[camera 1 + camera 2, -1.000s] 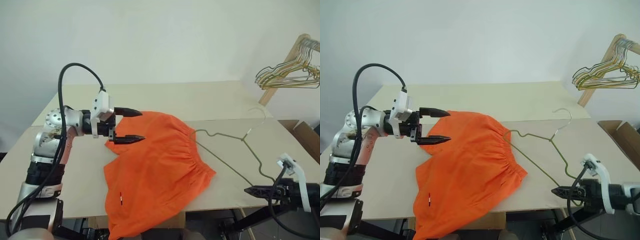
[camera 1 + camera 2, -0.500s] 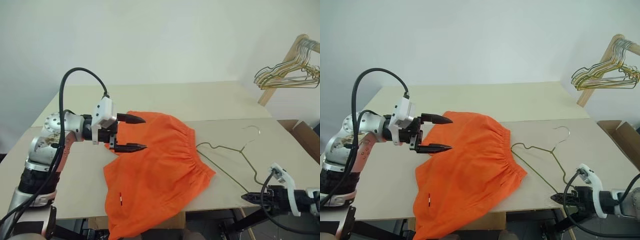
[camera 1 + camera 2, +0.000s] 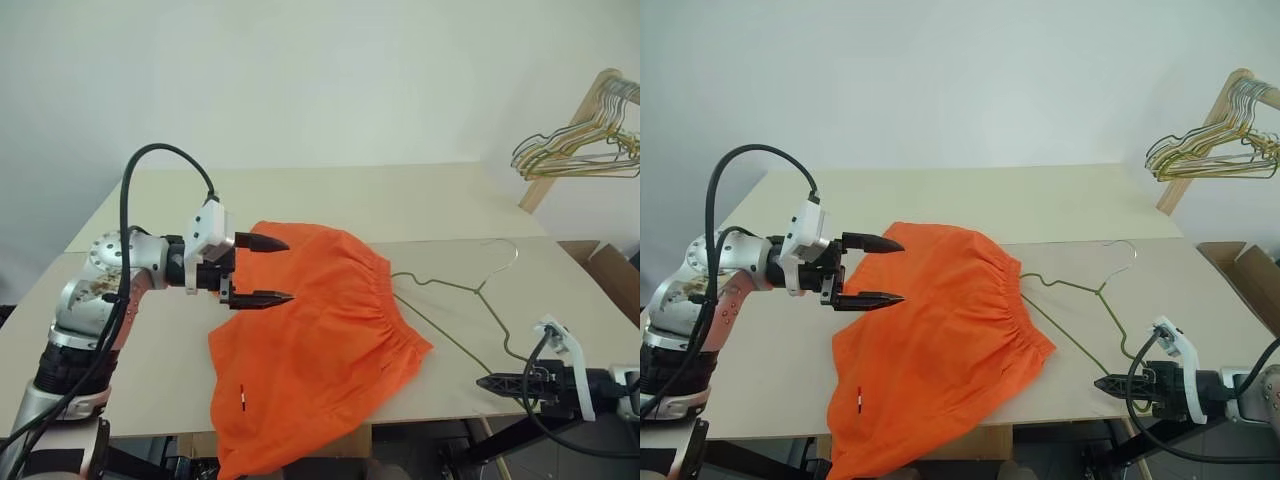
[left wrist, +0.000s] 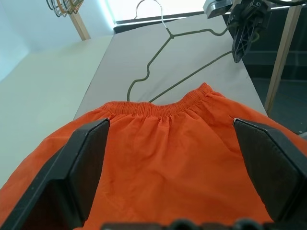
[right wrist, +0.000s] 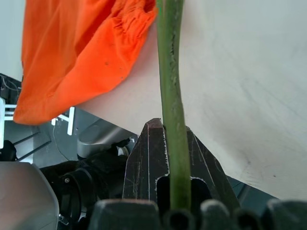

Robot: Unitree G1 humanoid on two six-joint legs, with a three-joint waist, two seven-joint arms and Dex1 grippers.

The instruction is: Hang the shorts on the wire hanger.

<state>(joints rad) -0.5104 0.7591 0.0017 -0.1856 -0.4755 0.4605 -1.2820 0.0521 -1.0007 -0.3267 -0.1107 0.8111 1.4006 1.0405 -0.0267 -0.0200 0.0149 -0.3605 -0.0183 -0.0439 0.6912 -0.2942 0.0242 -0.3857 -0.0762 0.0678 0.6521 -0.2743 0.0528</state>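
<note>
Right gripper point(image 3: 1102, 384) pinches the wire hanger point(image 3: 1092, 312) at its near corner — ready to thread it into the shorts point(image 3: 940, 335) lying mid-table; left gripper point(image 3: 885, 270) hovers wide open, empty, over their far-left edge — poised to grab

Head eyes overlook table point(image 3: 420, 210); wrist cameras sit close.

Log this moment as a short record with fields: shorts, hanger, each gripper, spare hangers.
shorts: bright orange thin-fabric shorts lie flat on the beige table, hem over the near edge
hanger: thin grey-green wire hanger beside the waistband
left gripper: open, over the shorts
right gripper: shut on the wire hanger
spare hangers: bunch of gold and green wire hangers on a wooden rail
</note>
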